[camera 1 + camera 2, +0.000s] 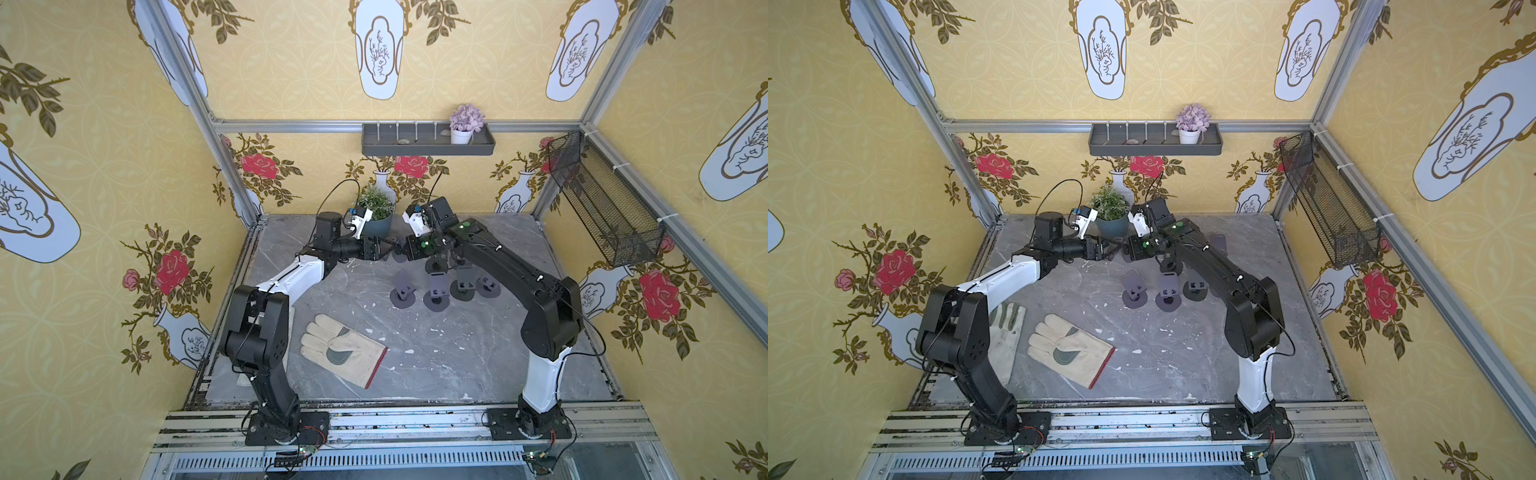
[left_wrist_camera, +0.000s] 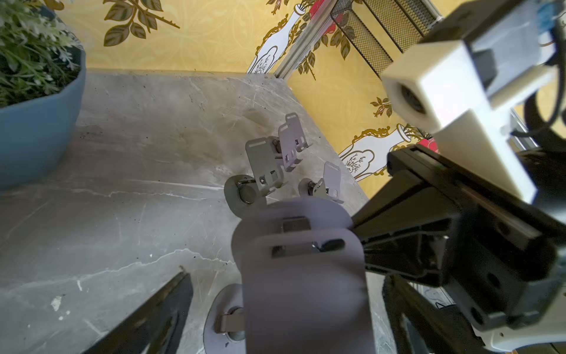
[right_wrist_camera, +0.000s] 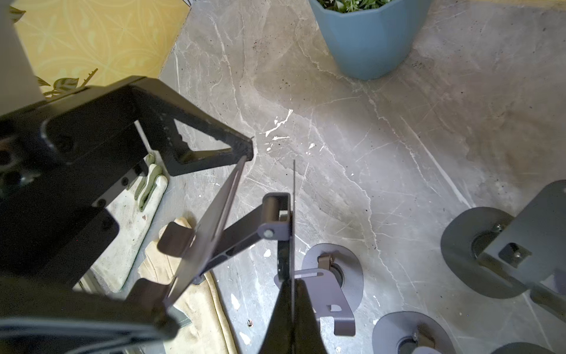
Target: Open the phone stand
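Your right gripper (image 3: 292, 291) is pressed together on the phone stand (image 3: 242, 234). It pinches the thin round base plate, which the right wrist view shows edge-on as a fine line running between the fingers. The stand hangs clear of the marble table (image 1: 436, 374), in the air just in front of the blue plant pot (image 1: 379, 227) on the side toward the arm bases. In both top views it is the small dark shape between the two grippers. Its hinged arm angles away from the base plate and its phone plate (image 2: 306, 291) tilts off further, so the stand sits partly unfolded. Your left gripper (image 1: 390, 248) is spread wide and clamps nothing. In the right wrist view one triangular finger (image 3: 211, 144) has its tip right at the free edge of the tilted phone plate; you cannot tell whether it touches or sits just shy. The left wrist view shows that plate blurred and close, with a dark finger on each side of it. Several more stands (image 1: 436, 291) sit unfolded on the table, farther from the pot than the held one, near the right arm. A work glove (image 1: 343, 349) lies farther still from the pot, and a second glove (image 1: 1005, 332) is beside it, partly under the left arm.
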### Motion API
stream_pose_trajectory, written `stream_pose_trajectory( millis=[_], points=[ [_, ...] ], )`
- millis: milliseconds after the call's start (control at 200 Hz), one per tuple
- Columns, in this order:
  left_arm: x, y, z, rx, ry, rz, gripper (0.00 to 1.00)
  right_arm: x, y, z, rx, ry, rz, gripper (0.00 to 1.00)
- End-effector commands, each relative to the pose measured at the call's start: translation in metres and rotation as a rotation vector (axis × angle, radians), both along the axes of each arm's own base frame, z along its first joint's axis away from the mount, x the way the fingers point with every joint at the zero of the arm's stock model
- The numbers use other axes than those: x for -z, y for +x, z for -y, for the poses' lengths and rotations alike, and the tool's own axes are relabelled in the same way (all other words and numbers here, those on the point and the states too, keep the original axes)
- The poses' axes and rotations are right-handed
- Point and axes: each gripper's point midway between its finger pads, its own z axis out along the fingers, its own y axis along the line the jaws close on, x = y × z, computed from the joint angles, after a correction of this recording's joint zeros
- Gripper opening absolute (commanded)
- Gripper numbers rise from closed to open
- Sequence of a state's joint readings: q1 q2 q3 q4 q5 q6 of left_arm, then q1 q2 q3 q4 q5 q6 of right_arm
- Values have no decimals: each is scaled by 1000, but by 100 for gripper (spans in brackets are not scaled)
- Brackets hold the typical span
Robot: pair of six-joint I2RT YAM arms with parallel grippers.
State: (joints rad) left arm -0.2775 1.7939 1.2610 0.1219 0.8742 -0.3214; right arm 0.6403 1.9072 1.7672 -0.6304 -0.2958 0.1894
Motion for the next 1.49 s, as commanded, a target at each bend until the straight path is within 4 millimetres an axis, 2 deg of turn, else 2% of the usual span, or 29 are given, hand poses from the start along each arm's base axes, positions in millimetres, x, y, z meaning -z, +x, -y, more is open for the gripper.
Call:
stream_pose_trajectory(
  millis=[0,215,295,465,575,675,785,825,880,925,1015,1045,1115,1310,1490],
  points=[
    [3,7,1,1,12,17,100,-8,-2,-2,-11,25,13,0],
    [10,13,5,22,18,4,87,-7,-2,-2,-18,20,15,0],
    [13,13,5,29,23,3,80,-6,-1,-3,-18,17,15,0],
    [23,12,6,41,42,-17,76,-6,0,-2,-14,16,18,0],
    [28,10,6,49,46,-29,69,-7,1,-2,-11,16,22,0],
    [30,10,6,49,47,-34,58,-6,3,-1,-6,13,24,0],
    [30,11,6,46,44,-42,33,-5,7,2,14,10,19,0],
    [29,12,6,48,44,-43,29,-6,8,4,20,14,19,0],
    [30,12,6,48,44,-49,30,-7,9,6,26,17,19,0],
    [31,12,7,50,43,-51,37,-8,10,7,27,21,23,0],
    [33,14,7,49,43,-61,72,-11,10,8,22,24,32,0],
    [34,14,7,48,41,-67,88,-11,10,8,23,24,32,0],
    [33,14,9,53,16,-80,100,-11,10,7,18,26,31,0],
    [22,13,15,69,-82,-112,99,-8,12,9,31,13,39,0],
    [17,16,11,34,-148,-168,99,-8,21,16,80,-14,81,0]
  ],
)
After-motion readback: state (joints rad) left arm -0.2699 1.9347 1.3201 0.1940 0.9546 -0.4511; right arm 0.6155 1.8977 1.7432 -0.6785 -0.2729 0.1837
